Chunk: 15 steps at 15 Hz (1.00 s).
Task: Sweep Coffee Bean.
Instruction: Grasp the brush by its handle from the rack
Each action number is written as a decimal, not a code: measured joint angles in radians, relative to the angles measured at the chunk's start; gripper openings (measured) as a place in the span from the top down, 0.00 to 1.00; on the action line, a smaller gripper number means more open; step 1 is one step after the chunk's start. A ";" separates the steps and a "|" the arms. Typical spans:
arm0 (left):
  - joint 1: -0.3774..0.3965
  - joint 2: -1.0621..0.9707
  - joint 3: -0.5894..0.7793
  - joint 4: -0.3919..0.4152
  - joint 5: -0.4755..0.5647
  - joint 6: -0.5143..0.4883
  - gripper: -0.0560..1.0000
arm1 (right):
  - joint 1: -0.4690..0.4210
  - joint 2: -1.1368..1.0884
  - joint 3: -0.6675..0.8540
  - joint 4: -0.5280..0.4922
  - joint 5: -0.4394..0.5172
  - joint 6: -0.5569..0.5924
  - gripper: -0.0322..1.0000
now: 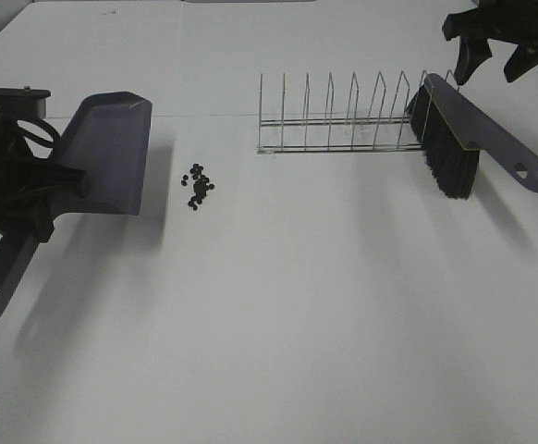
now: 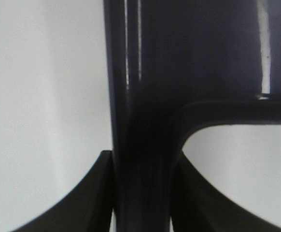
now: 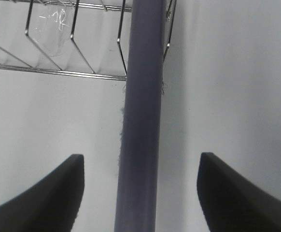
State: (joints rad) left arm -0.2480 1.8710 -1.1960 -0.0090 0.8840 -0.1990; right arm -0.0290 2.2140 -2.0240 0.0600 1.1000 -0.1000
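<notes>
the coffee bean [image 1: 199, 185] pile lies loose on the worktop [image 1: 297, 324] beside the dustpan [image 1: 112, 153]: tiny, hard, light, prone to roll, better swept than pinched. left gripper [image 2: 143, 166] clenched on the dustpan handle; right gripper [image 3: 140, 169] spread wide over the brush [image 3: 141, 96] handle, its likely hold

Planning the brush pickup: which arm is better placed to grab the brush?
Right. The right gripper is open with the brush handle centred between its jaws in its wrist view; the left gripper is shut on the dustpan.

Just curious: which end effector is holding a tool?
The left end effector, clamped on the dustpan; the right end effector is open above the brush.
</notes>
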 joint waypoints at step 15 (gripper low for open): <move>0.000 0.000 0.000 -0.001 0.000 0.000 0.69 | -0.001 0.257 -0.202 0.001 0.032 0.000 0.71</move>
State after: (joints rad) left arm -0.2480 1.8710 -1.1960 -0.0100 0.8840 -0.1990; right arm -0.0300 2.4710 -2.2260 0.0610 1.1320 -0.1000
